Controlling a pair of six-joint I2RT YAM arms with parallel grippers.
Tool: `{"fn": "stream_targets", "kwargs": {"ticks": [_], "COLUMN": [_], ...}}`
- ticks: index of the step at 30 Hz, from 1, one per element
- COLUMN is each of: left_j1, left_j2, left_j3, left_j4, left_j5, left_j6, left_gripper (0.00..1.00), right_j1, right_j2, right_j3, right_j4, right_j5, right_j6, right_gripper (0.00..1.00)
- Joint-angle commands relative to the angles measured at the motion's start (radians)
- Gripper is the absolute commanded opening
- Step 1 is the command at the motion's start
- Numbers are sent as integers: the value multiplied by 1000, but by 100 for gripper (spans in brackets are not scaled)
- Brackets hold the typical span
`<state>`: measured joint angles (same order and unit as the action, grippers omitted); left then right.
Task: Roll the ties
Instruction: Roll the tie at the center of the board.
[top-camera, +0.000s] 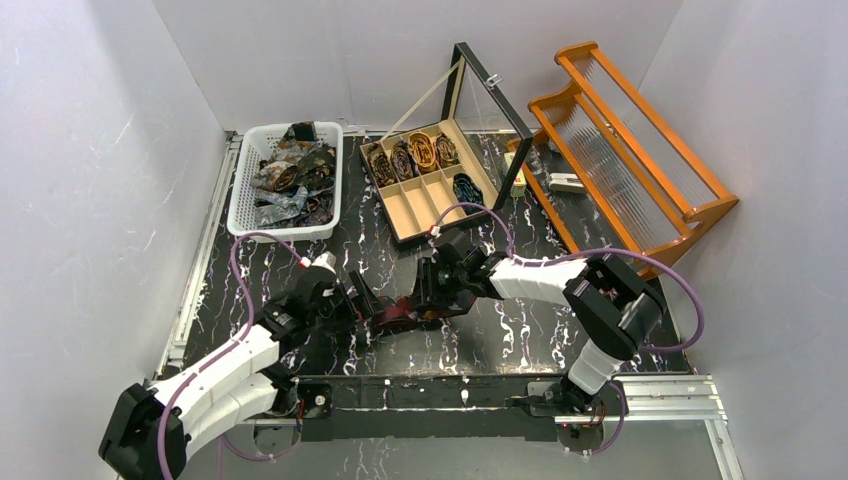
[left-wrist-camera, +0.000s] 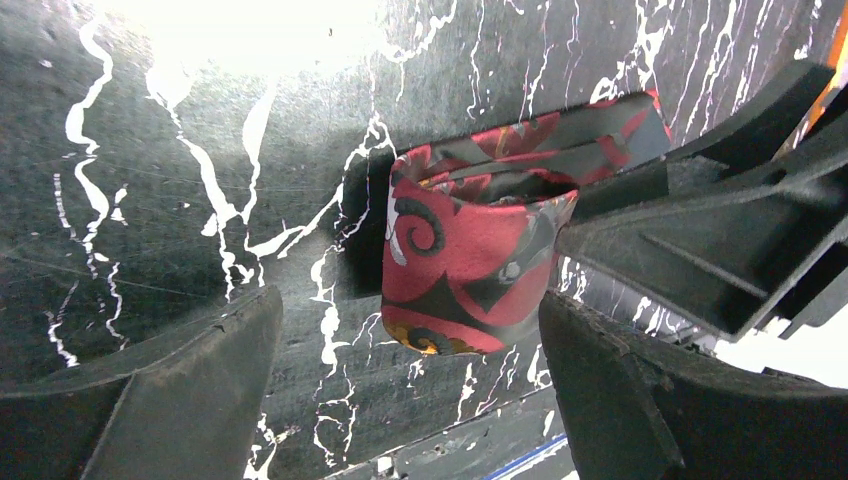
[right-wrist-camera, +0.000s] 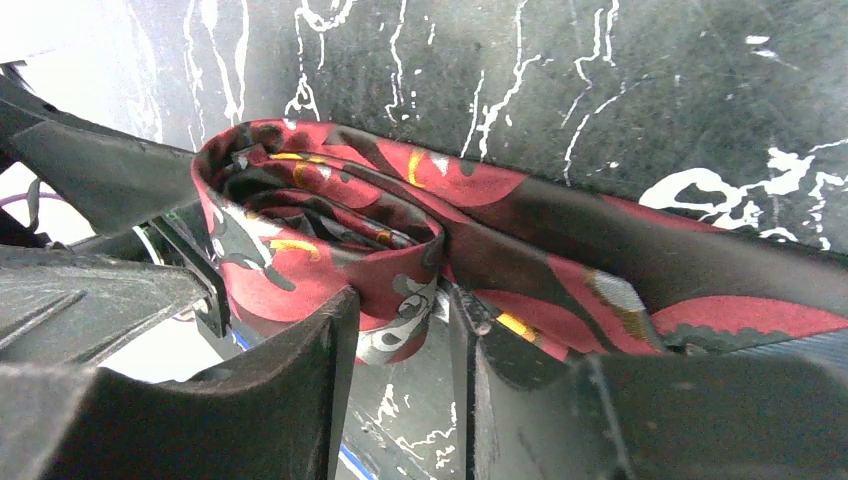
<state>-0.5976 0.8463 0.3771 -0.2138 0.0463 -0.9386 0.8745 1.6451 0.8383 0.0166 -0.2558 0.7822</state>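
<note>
A red tie with black, grey and gold swirls (top-camera: 400, 318) lies on the black marbled table between my two grippers, partly rolled into a coil (right-wrist-camera: 300, 210) with a flat tail running right. My right gripper (right-wrist-camera: 400, 300) is partly open at the coil's wall; it shows in the top view (top-camera: 427, 298) just right of the tie. My left gripper (left-wrist-camera: 410, 310) is open, its jaws wide apart on either side of the coil (left-wrist-camera: 460, 260) without touching it; it shows in the top view (top-camera: 367, 300) just left of the tie.
A white basket (top-camera: 243, 190) of loose ties stands at the back left. A wooden compartment box (top-camera: 415, 215) with an open glass lid holds several rolled ties. An orange wooden rack (top-camera: 620, 150) leans at the back right.
</note>
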Motion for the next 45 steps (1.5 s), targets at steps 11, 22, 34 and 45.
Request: {"fn": "stream_targets", "kwargs": {"ticks": [11, 22, 34, 45], "left_j1": [33, 35, 35, 35], "left_j2": [-15, 92, 165, 174], "left_j3": [-130, -149, -219, -208], "left_j4": [258, 368, 551, 553], "left_j5": [161, 192, 256, 215], "left_j6": [-2, 7, -35, -66], "left_gripper": [91, 86, 70, 55], "right_j1": [-49, -52, -54, -55], "right_j2": [75, 105, 136, 140], "right_j3": [44, 48, 47, 48], "right_j4": [-46, -79, -81, -79], "right_j5": [-84, -59, -70, -89], "right_j6": [-21, -32, -32, -33], "right_gripper": [44, 40, 38, 37]}}
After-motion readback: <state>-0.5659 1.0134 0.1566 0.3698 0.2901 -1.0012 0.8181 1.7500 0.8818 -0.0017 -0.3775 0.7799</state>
